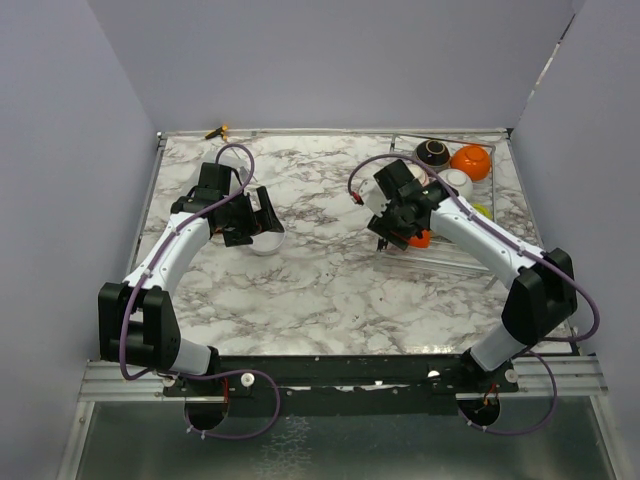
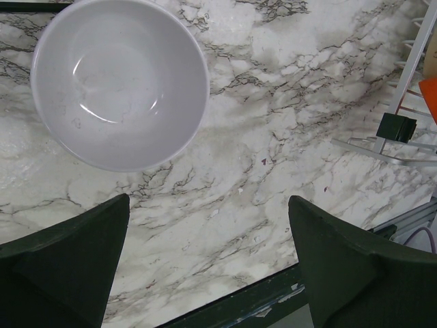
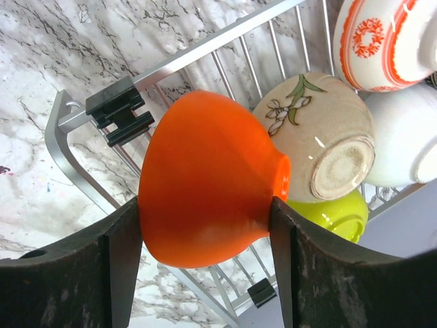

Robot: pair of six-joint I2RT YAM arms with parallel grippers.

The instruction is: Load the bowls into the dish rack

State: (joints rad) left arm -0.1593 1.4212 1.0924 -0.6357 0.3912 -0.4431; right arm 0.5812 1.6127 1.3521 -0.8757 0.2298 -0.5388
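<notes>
While the right gripper [image 3: 205, 229] grips the held orange bowl [image 3: 205, 184] on its side over the near left corner of the dish rack [image 3: 205, 56], the placing step is in hand.

Racked:
- beige bowl [image 3: 314, 130]
- lime green bowl [image 3: 334, 213]
- patterned bowl [image 3: 382, 41]
- racked white bowl [image 3: 403, 137]
- dark brown bowl [image 1: 432, 152]
- second orange bowl [image 1: 470, 162]

Outstanding: loose white bowl [image 2: 119, 82], upright on the table [image 2: 287, 82], left of the rack, just beside the left gripper [image 2: 208, 205], which is spread and empty.

Next move, by judgement: lower the held bowl between the wires beside the beige one and release it, then fetch the white bowl.
</notes>
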